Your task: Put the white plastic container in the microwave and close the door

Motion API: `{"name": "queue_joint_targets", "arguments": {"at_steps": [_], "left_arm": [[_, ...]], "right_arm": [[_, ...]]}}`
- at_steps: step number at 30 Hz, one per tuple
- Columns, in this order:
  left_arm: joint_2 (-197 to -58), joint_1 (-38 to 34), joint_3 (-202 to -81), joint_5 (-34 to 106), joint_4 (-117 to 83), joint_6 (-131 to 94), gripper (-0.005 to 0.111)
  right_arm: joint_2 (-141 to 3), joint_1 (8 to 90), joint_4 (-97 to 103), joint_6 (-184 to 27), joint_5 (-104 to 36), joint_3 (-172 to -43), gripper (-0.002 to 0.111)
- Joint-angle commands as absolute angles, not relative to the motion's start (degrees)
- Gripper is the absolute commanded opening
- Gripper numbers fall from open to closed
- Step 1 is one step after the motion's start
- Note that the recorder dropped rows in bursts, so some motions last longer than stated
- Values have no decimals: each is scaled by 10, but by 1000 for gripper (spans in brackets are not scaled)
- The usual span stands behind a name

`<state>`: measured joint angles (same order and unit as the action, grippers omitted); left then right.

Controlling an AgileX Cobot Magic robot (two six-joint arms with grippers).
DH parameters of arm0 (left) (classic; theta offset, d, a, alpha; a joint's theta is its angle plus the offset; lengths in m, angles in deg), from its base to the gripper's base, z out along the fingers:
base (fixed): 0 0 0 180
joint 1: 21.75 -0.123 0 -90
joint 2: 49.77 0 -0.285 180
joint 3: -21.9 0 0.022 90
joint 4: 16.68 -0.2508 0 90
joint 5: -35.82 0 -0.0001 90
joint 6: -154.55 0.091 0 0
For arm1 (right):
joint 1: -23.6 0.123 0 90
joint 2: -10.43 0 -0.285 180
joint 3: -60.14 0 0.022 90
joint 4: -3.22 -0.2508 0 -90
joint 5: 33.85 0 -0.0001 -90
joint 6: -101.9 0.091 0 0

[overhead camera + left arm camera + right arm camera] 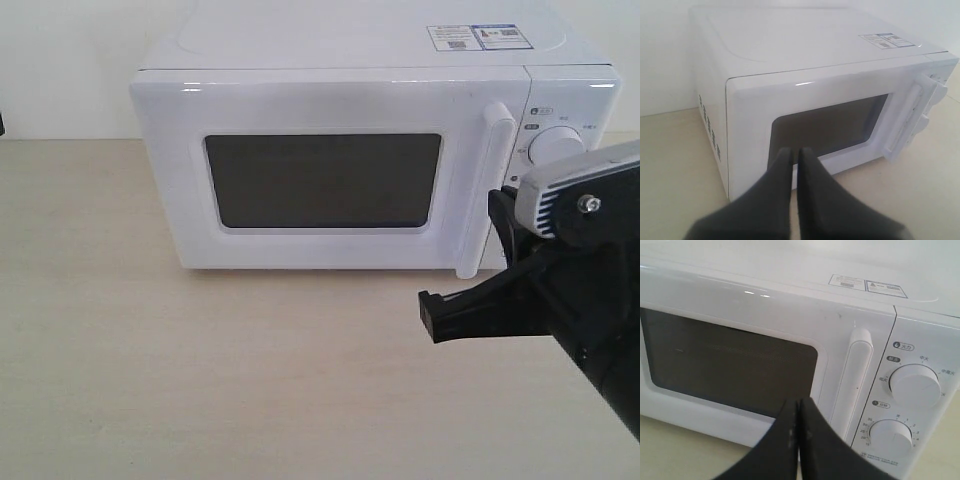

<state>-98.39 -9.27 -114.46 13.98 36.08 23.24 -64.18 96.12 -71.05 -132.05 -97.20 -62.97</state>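
The white microwave point(360, 150) stands at the back of the table, and its door point(320, 180) with the dark window is shut flush against the body. The tall white handle point(478, 190) runs down the door's right side. My right gripper point(432, 315) hangs in front of the dials, a little out from the handle, shut with nothing between its fingers; in the right wrist view the gripper point(798, 407) points at the door point(735, 360) beside the handle point(855, 380). My left gripper point(795, 156) is shut and empty, facing the door's window point(825, 125). The white plastic container is out of view.
Two round dials point(914, 385) sit on the microwave's right panel. Stickers point(480, 37) lie on its top. The pale wooden table point(220, 370) stretches out in front of the microwave. A white wall stands behind.
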Motion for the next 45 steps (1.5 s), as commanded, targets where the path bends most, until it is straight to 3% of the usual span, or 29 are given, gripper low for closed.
{"name": "queue_joint_targets", "arguments": {"at_steps": [1, 23, 32, 37, 45], "left_arm": [[-980, -91, -1142, 148, 363, 228, 4], [-980, -91, -1142, 148, 363, 228, 4], [-980, -91, -1142, 148, 363, 228, 4], [-980, -91, -1142, 148, 363, 228, 4], [-980, -91, -1142, 148, 363, 228, 4]], "right_arm": [[-638, 962, -712, -1322, -979, -627, 0], [-629, 962, -712, -1325, -992, -627, 0], [-513, 956, -712, -1330, -1018, -627, 0], [-443, 875, -707, -1317, -977, -627, 0], [-299, 650, -709, -1416, -725, -627, 0]]}}
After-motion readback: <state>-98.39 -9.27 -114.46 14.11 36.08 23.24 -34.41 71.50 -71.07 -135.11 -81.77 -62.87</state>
